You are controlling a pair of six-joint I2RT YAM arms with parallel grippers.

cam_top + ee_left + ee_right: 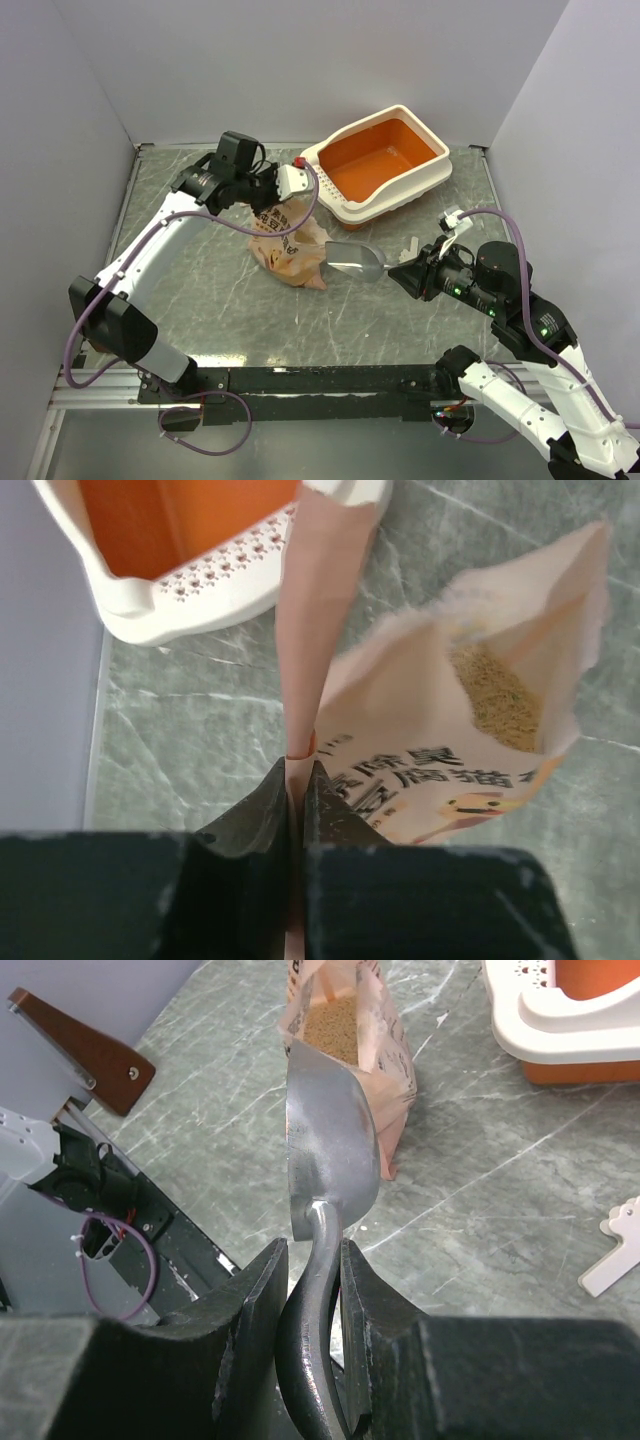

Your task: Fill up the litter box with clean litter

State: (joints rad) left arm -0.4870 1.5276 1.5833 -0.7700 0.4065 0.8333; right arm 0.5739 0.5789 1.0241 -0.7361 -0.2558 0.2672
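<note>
Overhead, the box (350, 207) sits at the back of the table (200, 270), just right of centre, its orange floor bare. The left gripper (285, 187) holds the bag (290, 250) just in front of it. From the left wrist, the jaws pinch the bag's paper edge, and litter (495, 705) lies inside. From the right wrist, the right gripper (312, 1260) clamps the scoop (330, 1150) by its handle, with the bowl at the bag's open mouth.

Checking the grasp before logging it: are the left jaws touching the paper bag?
Touching. The left wrist view shows the left gripper closed on the upright edge of the bag, with the paper pinched between both jaws and no gap visible.
</note>
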